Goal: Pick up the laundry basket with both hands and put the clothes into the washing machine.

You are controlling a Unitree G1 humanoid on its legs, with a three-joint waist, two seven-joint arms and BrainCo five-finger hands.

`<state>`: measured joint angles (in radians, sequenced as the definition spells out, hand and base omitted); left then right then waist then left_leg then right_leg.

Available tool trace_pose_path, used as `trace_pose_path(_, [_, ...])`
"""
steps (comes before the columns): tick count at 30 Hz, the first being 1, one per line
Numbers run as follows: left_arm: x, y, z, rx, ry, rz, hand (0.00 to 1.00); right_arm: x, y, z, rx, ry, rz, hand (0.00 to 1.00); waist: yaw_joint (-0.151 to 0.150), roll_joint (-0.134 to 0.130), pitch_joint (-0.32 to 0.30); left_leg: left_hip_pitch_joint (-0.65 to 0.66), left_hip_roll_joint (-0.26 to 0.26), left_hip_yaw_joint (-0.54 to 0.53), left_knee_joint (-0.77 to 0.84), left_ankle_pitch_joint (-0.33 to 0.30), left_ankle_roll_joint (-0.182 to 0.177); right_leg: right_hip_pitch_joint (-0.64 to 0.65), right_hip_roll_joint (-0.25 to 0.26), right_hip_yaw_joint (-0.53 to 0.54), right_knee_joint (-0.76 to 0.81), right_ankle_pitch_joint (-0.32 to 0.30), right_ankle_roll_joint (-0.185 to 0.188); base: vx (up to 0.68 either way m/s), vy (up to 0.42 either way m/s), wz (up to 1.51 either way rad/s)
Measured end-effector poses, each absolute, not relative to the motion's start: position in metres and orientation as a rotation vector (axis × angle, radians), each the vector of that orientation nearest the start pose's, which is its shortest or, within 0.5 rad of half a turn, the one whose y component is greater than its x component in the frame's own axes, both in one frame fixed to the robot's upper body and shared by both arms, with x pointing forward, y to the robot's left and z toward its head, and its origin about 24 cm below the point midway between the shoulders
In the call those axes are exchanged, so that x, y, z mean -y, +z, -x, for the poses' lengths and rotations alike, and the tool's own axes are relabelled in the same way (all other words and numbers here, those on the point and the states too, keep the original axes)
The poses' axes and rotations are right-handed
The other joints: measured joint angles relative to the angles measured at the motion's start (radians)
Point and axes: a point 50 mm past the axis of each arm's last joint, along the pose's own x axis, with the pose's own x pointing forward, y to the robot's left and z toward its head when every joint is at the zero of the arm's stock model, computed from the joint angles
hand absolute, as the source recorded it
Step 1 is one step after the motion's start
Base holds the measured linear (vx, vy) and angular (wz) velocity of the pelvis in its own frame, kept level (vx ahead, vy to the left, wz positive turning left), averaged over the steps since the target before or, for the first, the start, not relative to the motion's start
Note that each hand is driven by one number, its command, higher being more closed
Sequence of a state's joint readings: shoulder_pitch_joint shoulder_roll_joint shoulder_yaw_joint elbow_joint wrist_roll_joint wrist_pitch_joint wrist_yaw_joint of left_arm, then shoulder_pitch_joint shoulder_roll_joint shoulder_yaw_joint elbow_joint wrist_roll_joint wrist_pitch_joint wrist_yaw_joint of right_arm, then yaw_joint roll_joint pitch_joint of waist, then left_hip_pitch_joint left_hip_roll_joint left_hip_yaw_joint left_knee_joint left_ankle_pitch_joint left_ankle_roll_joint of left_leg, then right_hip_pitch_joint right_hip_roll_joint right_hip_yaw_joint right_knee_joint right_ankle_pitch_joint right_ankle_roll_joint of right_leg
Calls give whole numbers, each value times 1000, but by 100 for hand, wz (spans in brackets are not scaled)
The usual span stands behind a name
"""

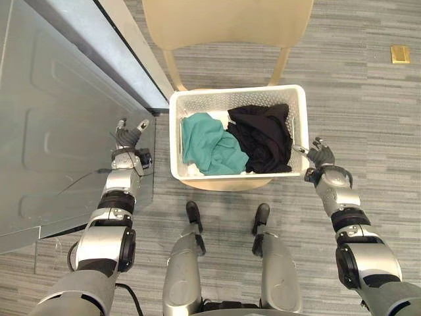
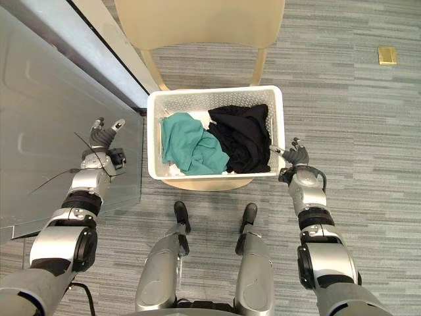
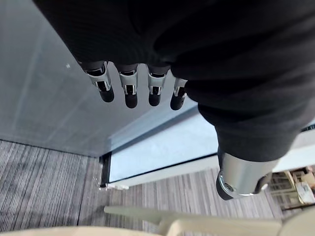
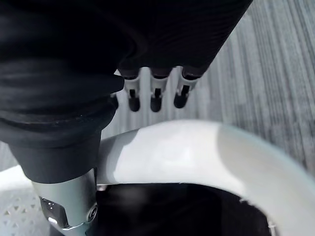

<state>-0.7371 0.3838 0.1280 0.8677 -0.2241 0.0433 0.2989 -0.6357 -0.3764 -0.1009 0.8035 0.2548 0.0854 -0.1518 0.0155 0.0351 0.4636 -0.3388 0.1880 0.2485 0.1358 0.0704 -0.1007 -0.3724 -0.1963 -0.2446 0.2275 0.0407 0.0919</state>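
None of the task is done yet. Left eye view: the laundry basket (image 1: pixel 174 141) sits on a chair (image 1: pixel 227 23) with the clothes (image 1: pixel 207 145) inside. The left hand (image 1: pixel 128 139) is well apart on its left, and the right hand (image 1: pixel 321 157) is just beside its right rim. Left wrist view: the fingers (image 3: pixel 129 91) are straight, grasping nothing. Right wrist view: the fingers are released over the rim.

Both arms reach forward. The left hand (image 1: pixel 129 139) is apart, left of the basket (image 1: pixel 175 141); the right hand (image 1: pixel 321 157) is just beside its right rim. Fingers straight, holding nothing.
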Motion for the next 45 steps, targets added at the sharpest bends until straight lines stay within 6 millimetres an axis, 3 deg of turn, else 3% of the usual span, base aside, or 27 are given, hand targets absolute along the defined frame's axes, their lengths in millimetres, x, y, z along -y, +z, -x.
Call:
trace_pose_path(6, [-286,80,-342,-108,555,-67,0,282,74,-341,-160,-378,168,0,-1,0,0,45,-11,-13,-1,2,2,52,-5,-11,-3,-2,1,16,21,5])
trace_pose_path(15, [-296,80,-313,-8,573,-84,0,290,71,-322,-120,-394,208,0,-1,2,-4,114,-37,-25,-32,7,7,123,-19,-27,-15,-6,4,-24,30,8])
trace_pose_path(20, [-292,66,-290,-12,559,-92,0,290,80,-308,-42,-397,199,0,2,2,-71,143,-49,-27,-56,9,9,151,-19,-31,-40,-4,6,40,11,2])
trace_pose_path(25, [-280,48,-263,-18,556,-35,0,302,66,-275,-45,-465,184,0,-1,7,-142,195,-54,-35,-86,11,13,215,-16,-46,-84,-2,12,82,-1,4])
trace_pose_path(28, [-277,29,-237,-52,607,47,0,311,49,-244,-79,-544,134,0,-6,9,-173,235,-62,-42,-107,10,13,264,-14,-56,-110,-5,18,67,14,6])
trace_pose_path(32, [-282,-6,-185,-176,729,101,0,320,12,-191,-200,-679,64,0,-27,18,-236,282,-67,-42,-139,9,14,312,-13,-60,-145,-5,26,67,8,1])
trace_pose_path(36, [-274,-35,-151,-303,785,156,0,315,-19,-152,-331,-745,16,0,-29,31,-265,318,-67,-39,-155,7,12,349,-8,-61,-169,-3,30,27,6,-2])
trace_pose_path(37, [-265,-50,-139,-375,787,185,0,309,-32,-140,-388,-747,-7,0,-31,36,-275,336,-66,-38,-158,7,11,369,-6,-61,-179,-3,30,0,0,0])
trace_pose_path(41, [-242,-83,-122,-569,735,187,0,284,-61,-118,-539,-713,-16,0,-32,40,-299,365,-54,-49,-147,0,9,415,-3,-86,-169,-17,32,-11,-12,14])
trace_pose_path(45, [-221,-114,-96,-770,672,168,0,262,-92,-115,-696,-610,6,0,-22,34,-304,348,-41,-66,-44,-70,13,446,2,-99,-139,-53,32,-92,-14,15])
